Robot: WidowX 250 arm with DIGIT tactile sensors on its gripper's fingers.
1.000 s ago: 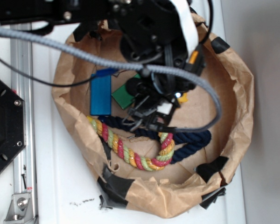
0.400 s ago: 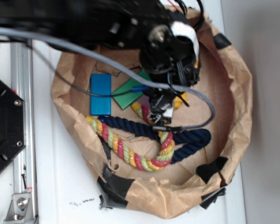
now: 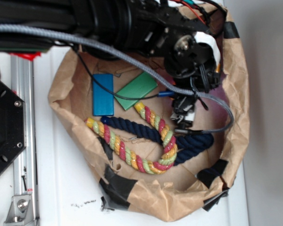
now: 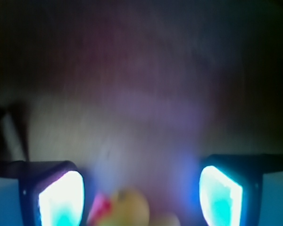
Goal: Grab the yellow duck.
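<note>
The yellow duck [image 4: 127,209] sits low between the fingers [image 4: 61,197] in the wrist view — a blurred yellow lump with a reddish beak. The gripper [image 4: 140,195] stands open, straddling it for a squeeze. From outside, the arm hides the duck inside the paper-walled bin [image 3: 236,117].

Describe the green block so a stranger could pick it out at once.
Look inside the crumpled brown paper bowl. Near its middle, right of the upright blue block, lies the green block: flat, tilted, the only green slab, touching the multicoloured rope's end.
</note>
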